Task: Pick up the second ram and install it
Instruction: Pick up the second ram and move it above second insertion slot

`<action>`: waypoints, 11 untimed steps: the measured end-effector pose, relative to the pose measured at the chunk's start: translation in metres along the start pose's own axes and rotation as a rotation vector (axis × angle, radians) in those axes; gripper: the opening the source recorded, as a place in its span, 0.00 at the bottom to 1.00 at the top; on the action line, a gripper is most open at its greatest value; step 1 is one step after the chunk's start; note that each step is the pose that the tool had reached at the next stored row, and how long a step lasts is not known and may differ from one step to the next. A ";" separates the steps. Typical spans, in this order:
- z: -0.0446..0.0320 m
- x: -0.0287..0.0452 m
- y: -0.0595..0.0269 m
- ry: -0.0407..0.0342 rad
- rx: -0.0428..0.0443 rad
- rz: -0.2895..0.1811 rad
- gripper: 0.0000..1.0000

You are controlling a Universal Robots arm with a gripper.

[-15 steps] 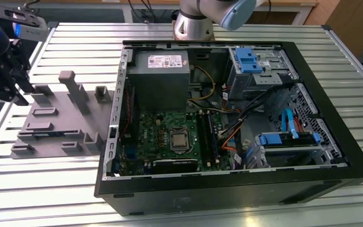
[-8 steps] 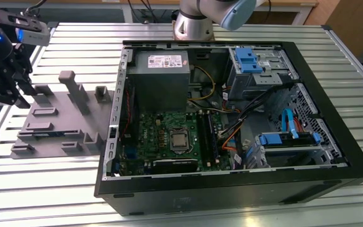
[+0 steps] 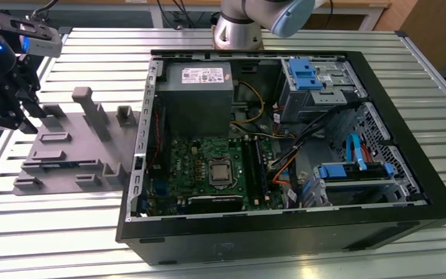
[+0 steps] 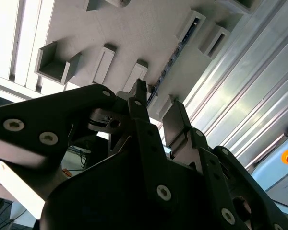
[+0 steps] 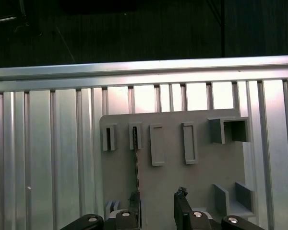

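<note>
From where I stood, one gripper [image 3: 10, 116] hung at about ten o'clock from the single grey fixture [image 3: 72, 148] in the exterior view, and that fixture lay at nine o'clock from the one open computer case [image 3: 285, 229]. Its two fingers [image 5: 181, 206] were spread apart, with nothing pinched between them. The second ram [image 5: 135, 160], a single stick, stood on edge in one fixture slot, lined up with one fingertip in the first wrist view; I could not tell whether they touched.
</note>
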State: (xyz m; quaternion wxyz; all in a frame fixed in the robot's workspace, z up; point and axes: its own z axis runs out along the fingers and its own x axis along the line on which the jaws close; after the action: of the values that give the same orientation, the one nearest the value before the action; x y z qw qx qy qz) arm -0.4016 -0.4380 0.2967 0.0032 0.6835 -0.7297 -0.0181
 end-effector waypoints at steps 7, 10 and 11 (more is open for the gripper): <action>0.0044 0.0012 -0.0003 -0.0001 0.0002 0.000 0.41; 0.0079 0.0021 -0.0004 0.0002 0.0000 -0.008 0.41; 0.0090 0.0024 -0.0004 0.0005 -0.0002 -0.016 0.41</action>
State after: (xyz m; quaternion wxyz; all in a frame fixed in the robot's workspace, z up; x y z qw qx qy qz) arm -0.4016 -0.4402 0.2876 0.0033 0.6892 -0.7243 -0.0181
